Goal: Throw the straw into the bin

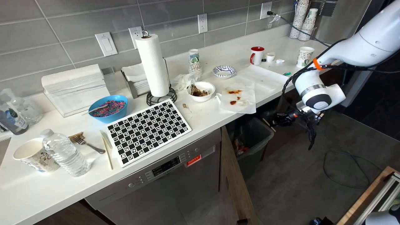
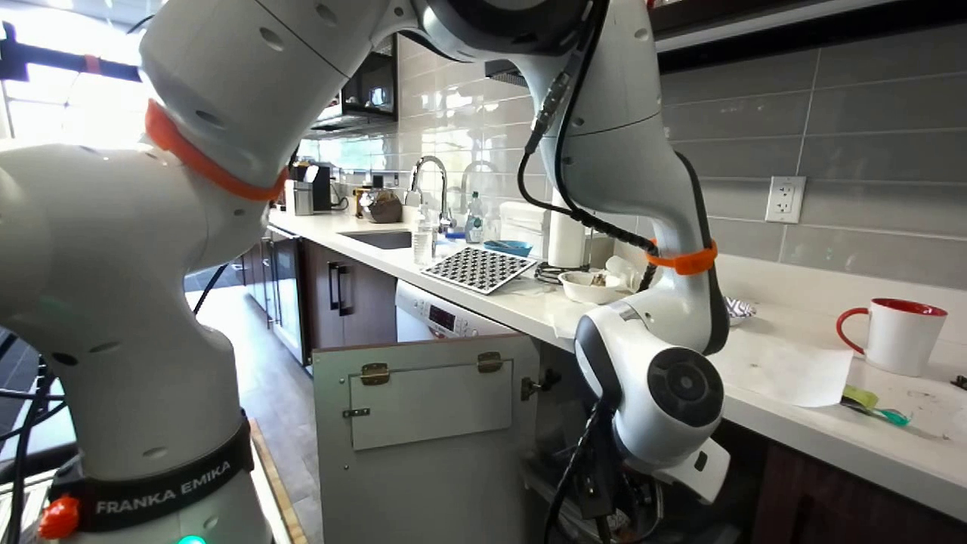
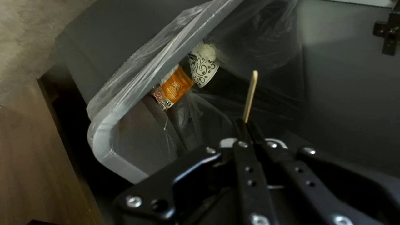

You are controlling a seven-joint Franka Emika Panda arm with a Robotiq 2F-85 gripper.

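The straw is a thin tan stick (image 3: 251, 95), clamped partway along its length between my fingertips. My gripper (image 3: 246, 124) is shut on it, and one free end points away over the open bin in the wrist view. In an exterior view the straw (image 1: 268, 123) shows at the bin's rear right rim, with my gripper (image 1: 276, 121) just beyond that rim. The dark grey bin (image 3: 103, 132) has a clear liner over its rim and holds an orange wrapper and a patterned paper cup. The bin also shows below the counter (image 1: 269, 137). My fingers are hidden behind the wrist in an exterior view.
An open cabinet door (image 1: 236, 187) stands beside the bin and shows its inner side in an exterior view (image 2: 430, 408). The counter edge (image 1: 218, 120) overhangs the bin. A stained paper sheet (image 1: 239, 100) hangs slightly over that edge. Another thin stick (image 1: 108, 154) lies on the counter.
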